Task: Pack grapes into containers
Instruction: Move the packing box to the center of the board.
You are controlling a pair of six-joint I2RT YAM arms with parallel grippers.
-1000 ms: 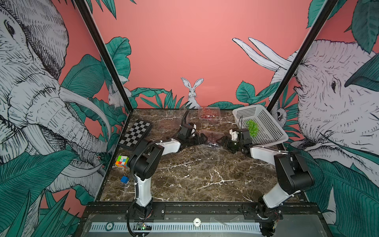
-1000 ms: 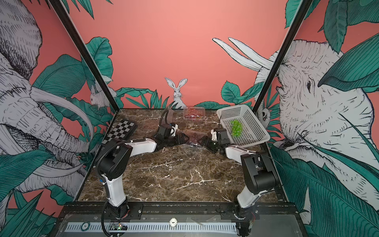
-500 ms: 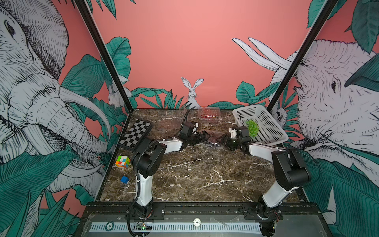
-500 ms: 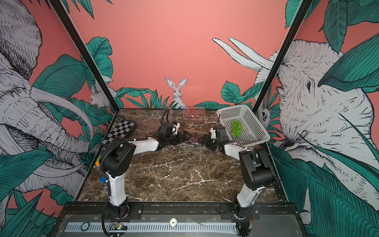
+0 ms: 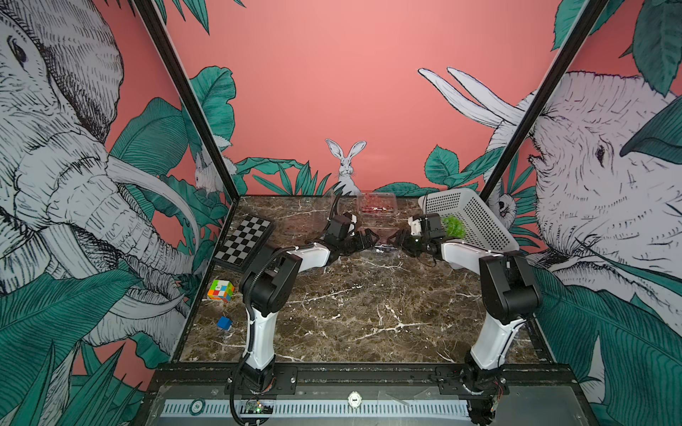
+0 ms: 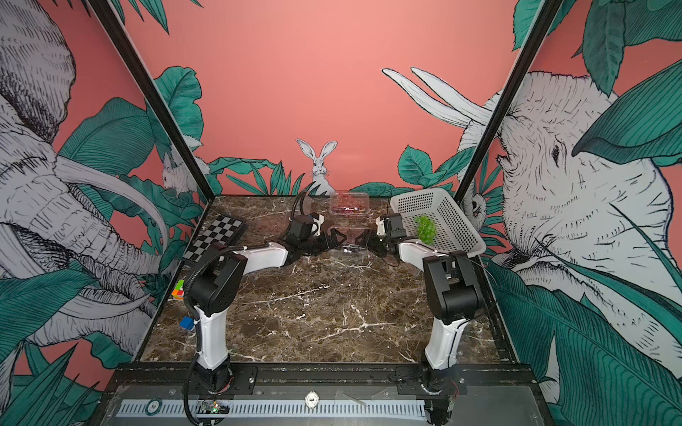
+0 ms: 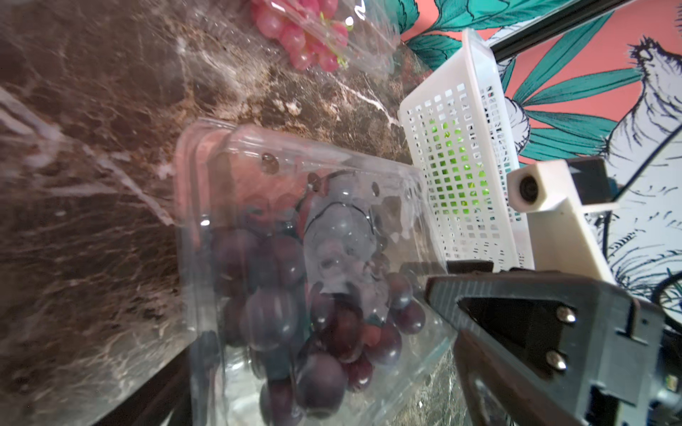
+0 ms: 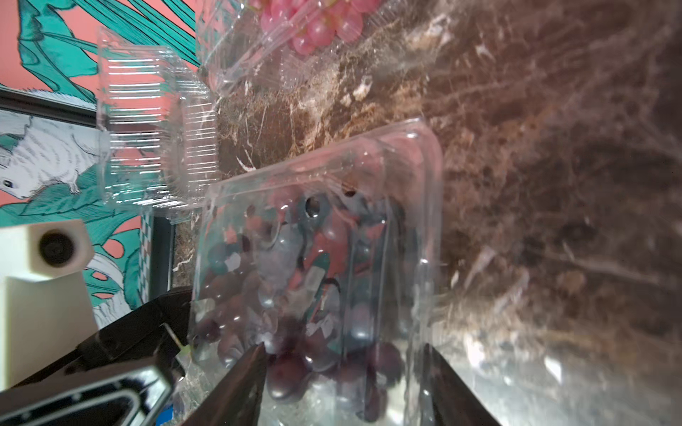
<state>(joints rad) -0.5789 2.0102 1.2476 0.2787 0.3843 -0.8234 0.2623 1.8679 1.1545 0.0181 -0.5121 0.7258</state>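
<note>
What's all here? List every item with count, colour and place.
back box: one, clear, rear middle
middle box: one, clear, between the grippers
red grapes: one bunch, back box
dark grapes: one bunch, purple, middle box
green grapes: one bunch, basket
basket: one, white, right rear
ribbed plastic piece: one, clear, toward the chessboard
chessboard: one, black-white, left rear
puzzle cube: one, multicoloured, left edge
block: one, blue, left front
left gripper: black, open, middle box's left end
right gripper: black, middle box's right end
</note>
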